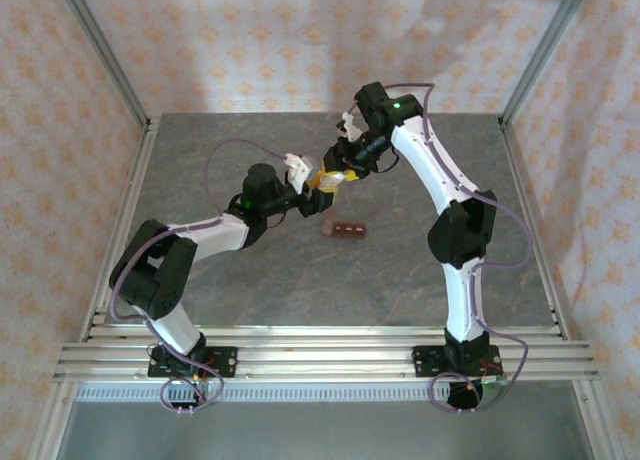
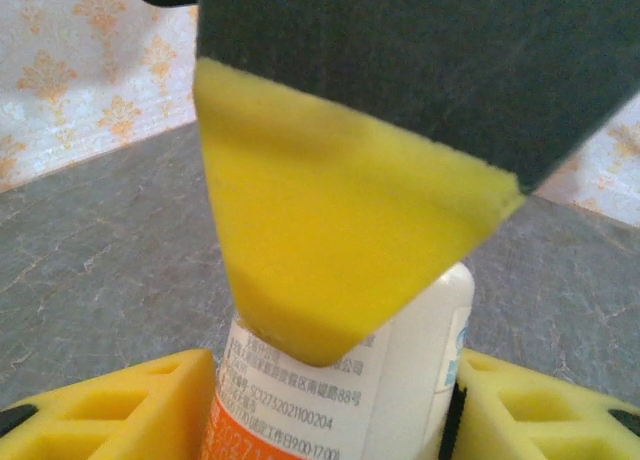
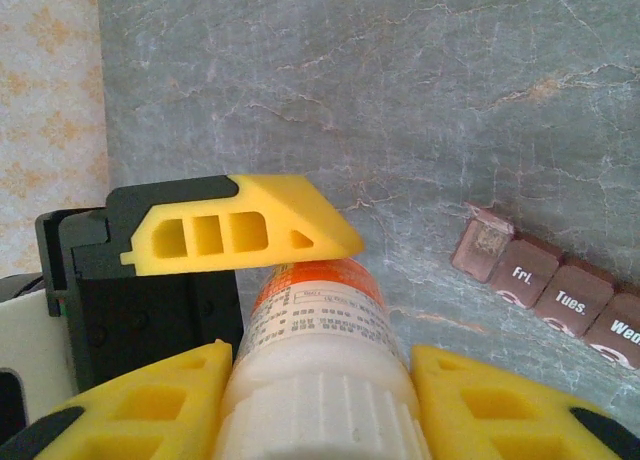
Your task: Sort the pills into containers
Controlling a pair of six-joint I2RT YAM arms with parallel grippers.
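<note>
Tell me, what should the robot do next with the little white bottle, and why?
Probably close the left gripper on its body, then let go with the right: the right gripper pinches the ribbed white cap, the left gripper is still part open around the white plastic pill bottle's orange-labelled body, and the dark reddish-brown strip of pill compartments waits on the grey table.

Bright, even light from overhead, soft faint shadows under my arms on the grey surface (image 1: 300, 280), dimmer patches on the back wall (image 1: 300, 40), a yellow pad (image 2: 330, 250) blurred close to my left wrist lens, bottle (image 3: 320, 400) cap soft in my right wrist view, far marble crisp
</note>
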